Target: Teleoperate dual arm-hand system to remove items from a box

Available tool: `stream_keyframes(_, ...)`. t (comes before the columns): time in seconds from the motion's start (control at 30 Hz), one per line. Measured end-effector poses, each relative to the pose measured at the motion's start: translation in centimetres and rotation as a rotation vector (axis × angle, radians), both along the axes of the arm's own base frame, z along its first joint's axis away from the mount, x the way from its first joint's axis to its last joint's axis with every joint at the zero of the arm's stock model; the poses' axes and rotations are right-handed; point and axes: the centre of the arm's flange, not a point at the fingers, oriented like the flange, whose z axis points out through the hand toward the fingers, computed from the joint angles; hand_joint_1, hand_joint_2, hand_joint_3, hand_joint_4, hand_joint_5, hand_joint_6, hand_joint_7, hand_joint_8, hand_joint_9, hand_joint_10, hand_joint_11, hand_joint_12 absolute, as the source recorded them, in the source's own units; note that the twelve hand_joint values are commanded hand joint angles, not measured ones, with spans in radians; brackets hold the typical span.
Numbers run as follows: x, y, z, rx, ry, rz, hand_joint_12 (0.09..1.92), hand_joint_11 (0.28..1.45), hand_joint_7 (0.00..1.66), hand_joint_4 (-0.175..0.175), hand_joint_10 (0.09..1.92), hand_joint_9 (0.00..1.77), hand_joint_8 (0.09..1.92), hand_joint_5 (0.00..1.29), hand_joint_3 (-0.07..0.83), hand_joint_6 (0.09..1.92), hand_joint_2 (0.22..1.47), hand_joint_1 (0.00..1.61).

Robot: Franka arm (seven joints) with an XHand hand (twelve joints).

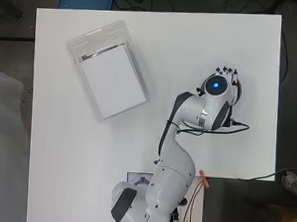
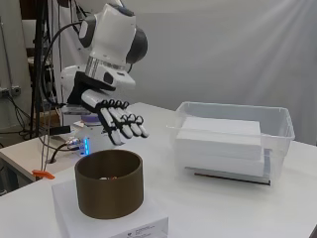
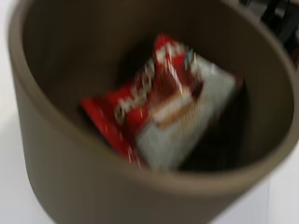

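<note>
A brown round container (image 2: 109,191) stands on a flat white box (image 2: 124,225) near the table's front in the side view. The wrist view looks down into the container (image 3: 93,186), where a red and white snack packet (image 3: 159,107) lies tilted on the bottom. My hand (image 2: 119,121) hovers just above and behind the container's rim, palm down, fingers relaxed and holding nothing. In the overhead view only the fingertips (image 1: 226,71) show past the arm, which hides the container. A clear plastic box (image 1: 95,34) (image 2: 280,124) holds a white block (image 1: 112,81) (image 2: 220,136).
The clear box sits at the table's far left in the overhead view, well apart from the hand. A black cable (image 1: 238,126) trails off the arm. An orange clip (image 1: 204,178) (image 2: 43,174) lies at the table's edge by the arm's base.
</note>
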Motion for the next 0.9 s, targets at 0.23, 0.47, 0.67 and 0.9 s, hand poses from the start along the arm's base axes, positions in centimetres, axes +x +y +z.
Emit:
stream_keyframes(0.23,-1.5,9.3,12.4,-0.054,-0.188,0.098,0.09,0.45,0.18,0.033,0.09,0.29,0.09,0.14,-0.011,0.09,0.86,0.0)
stream_keyframes(0.47,-3.3,18.4,17.2,0.142,-0.192,0.224,0.09,0.47,0.17,0.049,0.09,0.31,0.09,0.05,-0.012,0.09,0.81,0.0)
stream_keyframes(0.67,-6.0,25.8,21.3,0.169,-0.228,0.375,0.09,0.45,0.14,0.022,0.09,0.29,0.09,0.02,0.007,0.09,0.84,0.0)
stream_keyframes(0.9,-7.3,24.0,21.7,0.198,-0.212,0.243,0.09,0.44,0.2,0.038,0.09,0.31,0.09,0.07,0.012,0.09,0.92,0.0)
